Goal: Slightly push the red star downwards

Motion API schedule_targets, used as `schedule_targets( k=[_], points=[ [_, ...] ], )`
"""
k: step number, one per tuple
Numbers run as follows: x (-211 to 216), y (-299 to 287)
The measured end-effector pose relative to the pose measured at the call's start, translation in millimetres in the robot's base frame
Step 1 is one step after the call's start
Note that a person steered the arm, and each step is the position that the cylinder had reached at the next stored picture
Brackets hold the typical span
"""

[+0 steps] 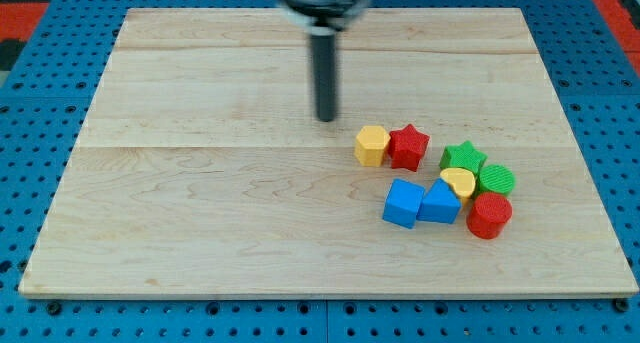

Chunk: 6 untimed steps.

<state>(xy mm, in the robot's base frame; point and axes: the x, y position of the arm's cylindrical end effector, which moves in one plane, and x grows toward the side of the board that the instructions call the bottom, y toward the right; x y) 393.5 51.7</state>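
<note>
The red star lies on the wooden board, right of centre, touching a yellow hexagon block on its left. My tip is the lower end of the dark rod, up and to the left of the red star, about a block's width from the yellow hexagon, touching no block.
Below and right of the star lie a green star, a yellow heart, a green round block, a red cylinder, a blue cube and a blue triangular block. A blue pegboard surrounds the board.
</note>
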Motion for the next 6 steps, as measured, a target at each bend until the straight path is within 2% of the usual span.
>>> schedule_targets(
  k=[1, 2, 3, 4, 5, 6],
  points=[
    [36.7, 74.0],
    [55.4, 87.8],
    [10.9, 72.9],
    [9.9, 14.9],
    [26.8, -14.7],
    [46.2, 18.7]
  ],
)
